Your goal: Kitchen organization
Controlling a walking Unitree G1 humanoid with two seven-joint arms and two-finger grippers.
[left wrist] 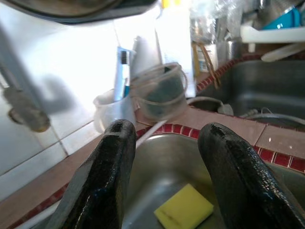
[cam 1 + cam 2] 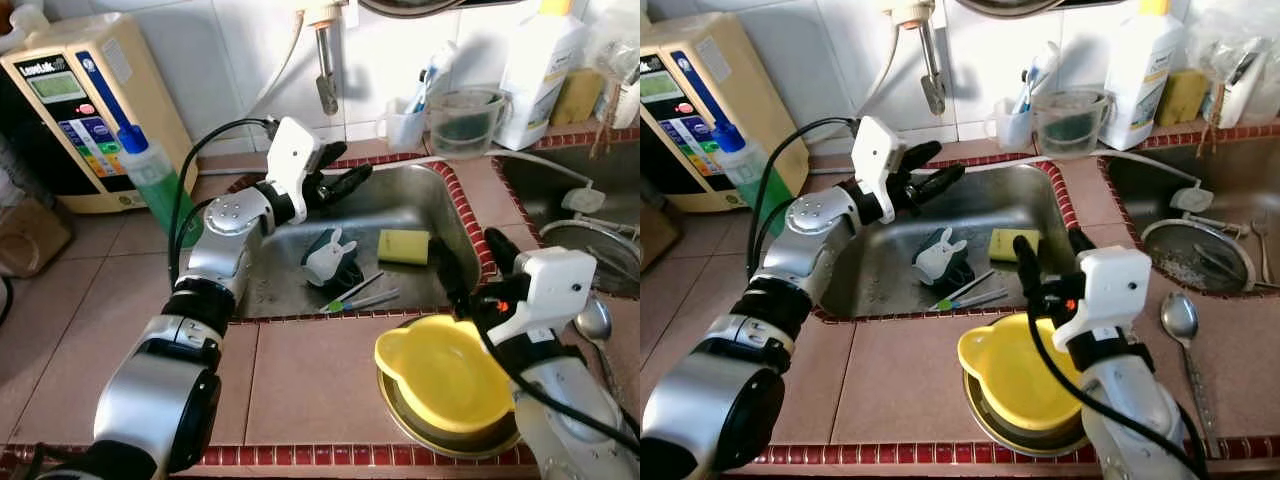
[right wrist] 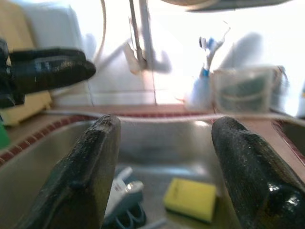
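Yellow sponge (image 2: pixel 404 246) lies centre frame in the sink (image 2: pixel 420 200); soft, light, squeeze by its sides. Left gripper (image 2: pixel 345 182) hovers above, fingers apart, empty. Right gripper (image 2: pixel 1050 262) also spread, empty.

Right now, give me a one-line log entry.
left gripper: open, over sink | right gripper: open, sink edge | sponge: in sink

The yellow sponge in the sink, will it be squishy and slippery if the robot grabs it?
Probably squishy: the yellow sponge looks like a soft foam block, so the fingers would likely press into it. It looks light for its size. It lies flat on the bottom of the sink, so it should not roll, though it may be wet and a little slippery.
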